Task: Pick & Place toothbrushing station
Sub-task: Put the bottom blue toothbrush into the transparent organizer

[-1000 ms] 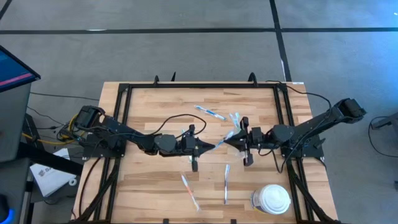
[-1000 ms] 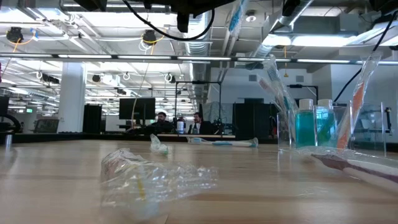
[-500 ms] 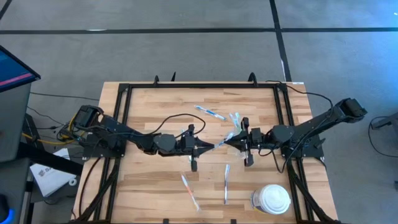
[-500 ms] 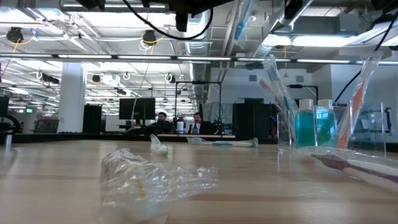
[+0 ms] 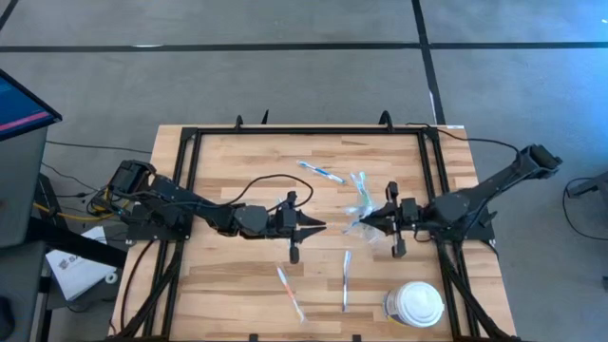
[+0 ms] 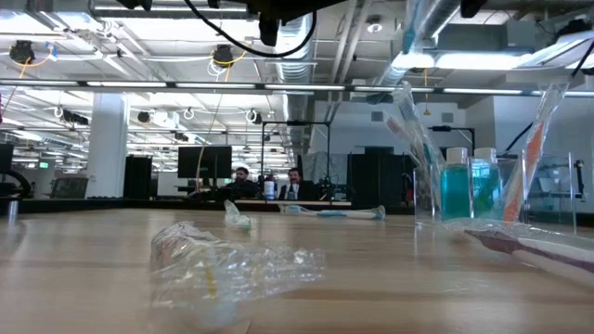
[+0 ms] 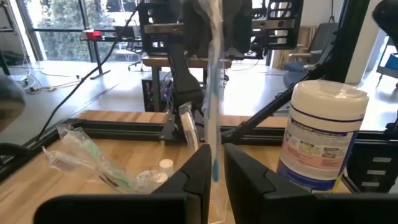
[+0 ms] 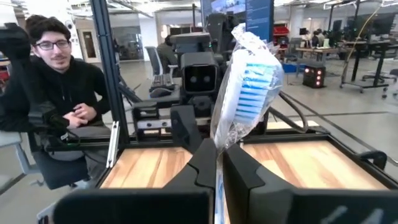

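One wrapped toothbrush [image 8: 245, 93] (bristles wrist-view only) — clamped.

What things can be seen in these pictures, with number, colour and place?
Table: one, light wood, black frame.
Toothbrushes: at least four, white, blue and green, two at the far side of the table and two at the near side.
Container: one, white, lidded, near right corner.
Cup: one, clear, right side of the low view.
Bottles: two, teal, at the cup.
Wrapper: one, clear, crumpled, near the low camera.
People: at least two, dark tops, seated beyond the table.
Left end effector: mid-table.
Right end effector: mid-table, shut on a wrapped toothbrush with blue bristles.
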